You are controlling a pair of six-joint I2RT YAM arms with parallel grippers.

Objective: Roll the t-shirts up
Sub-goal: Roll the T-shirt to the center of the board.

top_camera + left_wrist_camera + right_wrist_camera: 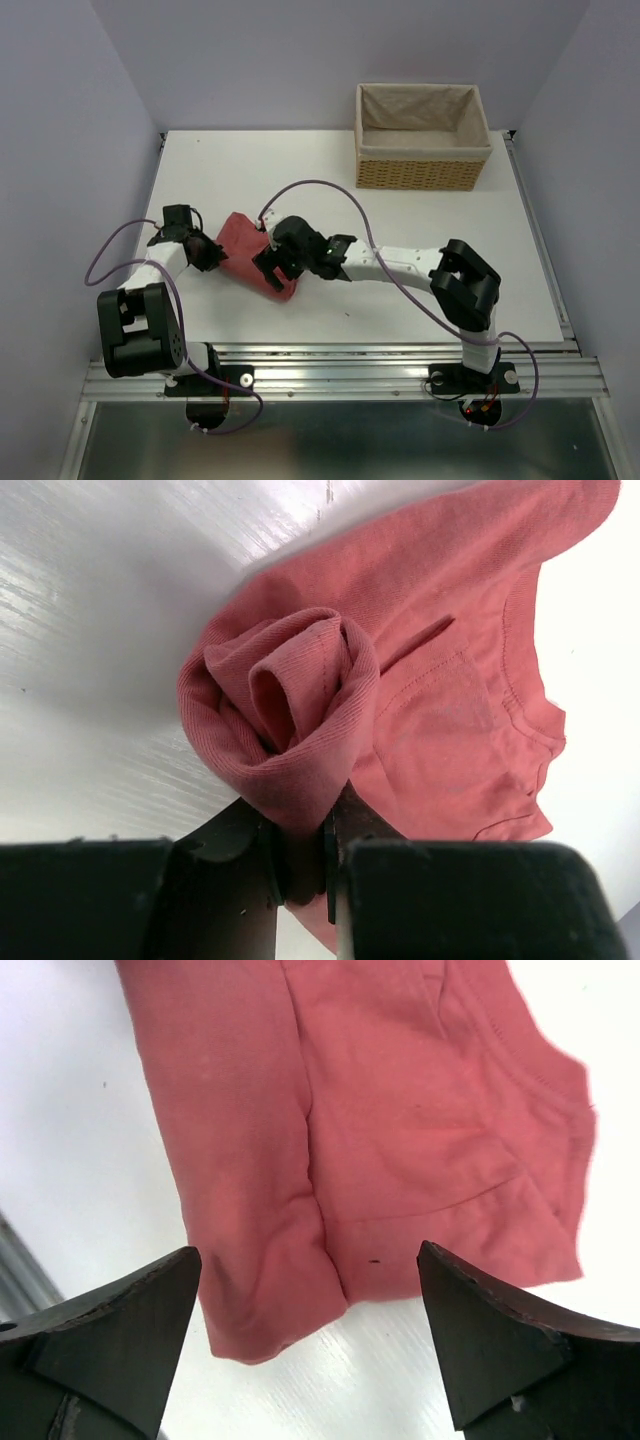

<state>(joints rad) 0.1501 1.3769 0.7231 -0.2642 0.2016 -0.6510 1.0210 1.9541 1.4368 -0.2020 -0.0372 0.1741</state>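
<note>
Over on the left-middle part of the white desk [200,170] sits the salmon-red t-shirt [240,238], bunched into a lumpy, slanted bundle between the two arms. It's nowhere near the wicker basket [420,175], which is up in the far right corner with its cloth liner showing.

Left end effector [305,852] is nearly closed and pinching a fold of the shirt. In the left wrist view you can see cloth squeezed right between the two dark fingers [225,845]. Just above that pinch the fabric curls into a little spiral, kind of like a rose, so that end is rolled. The rest of the shirt spreads out flatter behind it on the desk, with a stitched seam and a curved hem visible.

Right end effector [310,1255] is spread wide open and has hold of nothing. From its wrist camera the two fingers sit on either side of the frame, with a folded edge of the shirt lying on the desk between and beyond them. From the top view it's at the near right end of the bundle.
</note>
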